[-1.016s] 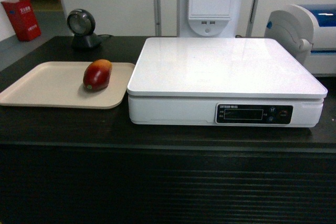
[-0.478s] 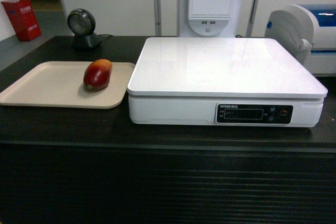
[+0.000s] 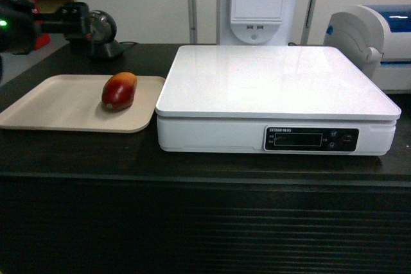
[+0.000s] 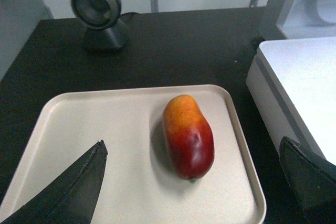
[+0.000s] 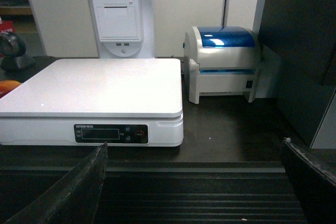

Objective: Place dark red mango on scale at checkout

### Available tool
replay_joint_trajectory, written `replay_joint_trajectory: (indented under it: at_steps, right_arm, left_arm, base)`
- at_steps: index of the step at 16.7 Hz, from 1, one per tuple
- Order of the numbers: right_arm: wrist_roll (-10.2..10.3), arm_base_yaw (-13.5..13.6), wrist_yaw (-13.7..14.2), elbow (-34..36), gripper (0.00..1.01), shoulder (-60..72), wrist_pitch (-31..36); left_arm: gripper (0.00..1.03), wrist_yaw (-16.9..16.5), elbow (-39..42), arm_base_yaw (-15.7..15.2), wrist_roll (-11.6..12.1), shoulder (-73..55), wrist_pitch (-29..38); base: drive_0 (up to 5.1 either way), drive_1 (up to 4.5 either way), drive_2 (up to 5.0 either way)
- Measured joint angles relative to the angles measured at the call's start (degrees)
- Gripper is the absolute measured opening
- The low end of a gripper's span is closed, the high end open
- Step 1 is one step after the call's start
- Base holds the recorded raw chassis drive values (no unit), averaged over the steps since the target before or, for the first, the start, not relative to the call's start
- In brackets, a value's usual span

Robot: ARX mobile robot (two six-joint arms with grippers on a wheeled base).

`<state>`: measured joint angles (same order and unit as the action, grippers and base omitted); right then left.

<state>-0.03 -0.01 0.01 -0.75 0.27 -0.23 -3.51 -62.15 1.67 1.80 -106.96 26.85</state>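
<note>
Checkout [image 3: 77, 158]: the long dark counter runs across the whole room in front of me, ribbed black front below, carrying everything else.
Scale [image 3: 276, 88]: big white box on the right half of the counter, its flat platform bare, dark display panel facing forward.
Label printer [image 5: 223, 61]: white with a blue lid, just right of the scale, toward the back.
Tray [image 3: 45, 104]: flat beige tray just left of the scale, not touching it as far as I can tell.
Scanner [image 4: 98, 11]: round dark unit on a stand behind the tray.
Left gripper [image 4: 194, 182]: hangs above the tray with its two dark fingers spread wide, nothing between them; the fruit lies ahead of and below the gap.
Right gripper [image 5: 191, 182]: held low in front of the counter, fingers parted and empty, looking toward the scale.
Dark red mango [image 4: 188, 136]: lies on its side on the right part of the tray, orange-yellow end toward the back wall, untouched.
Progress: nothing done yet by my reckoning; reach, grasp, lift, carry across and set-down on the platform all remain.
</note>
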Motion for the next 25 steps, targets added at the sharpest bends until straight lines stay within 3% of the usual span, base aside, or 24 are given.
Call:
replay_joint_trajectory:
  at_steps: [4,7,10,15,16,18,23,25]
  right_arm:
    - [0.00,0.00,0.00,0.00,0.98,0.00,0.00]
    - [0.00,0.00,-0.02,0.00,0.98,0.00,0.02]
    - [0.00,0.00,0.00,0.00,0.98,-0.02,0.00]
    - [0.00,0.00,-0.02,0.00,0.98,0.00,0.02]
    - [0.00,0.00,-0.02,0.00,0.98,-0.02,0.02]
    - [0.00,0.00,-0.02,0.00,0.98,0.00,0.02]
    - [0.00,0.00,-0.02,0.00,0.98,0.00,0.02]
    - [0.00,0.00,0.00,0.00,0.98,-0.02,0.02]
  left_arm:
    - [0.98,-1.73,-20.20,4.15,3.41,-16.06,-14.12]
    - [0.98,-1.97,-26.51,4.44,4.52,-20.98,-19.91]
    - [0.98,0.42,-33.24,3.74,5.46,-25.00,-23.80]
    - [0.98,-0.07,-39.54,2.19,5.01,-29.48,-30.88]
    - [0.98,-1.88,-42.93,0.98,3.43,-31.87,-35.06]
    - [0.98,-3.85,-43.93,0.09,3.23,-34.10,-35.58]
    - [0.98,-3.74,-44.85,-0.02,9.29,-35.58,-33.33]
    - [0.80,-3.39,-44.94,-0.02,11.10,-36.02,-33.53]
  base:
    - [0.0,0.00,0.0]
    - [0.0,0.00,0.0]
    - [0.0,0.00,0.0]
    - [0.0,0.00,0.0]
    - [0.0,0.00,0.0]
    - [0.0,0.00,0.0]
    - [0.0,0.00,0.0]
    - [0.0,0.00,0.0]
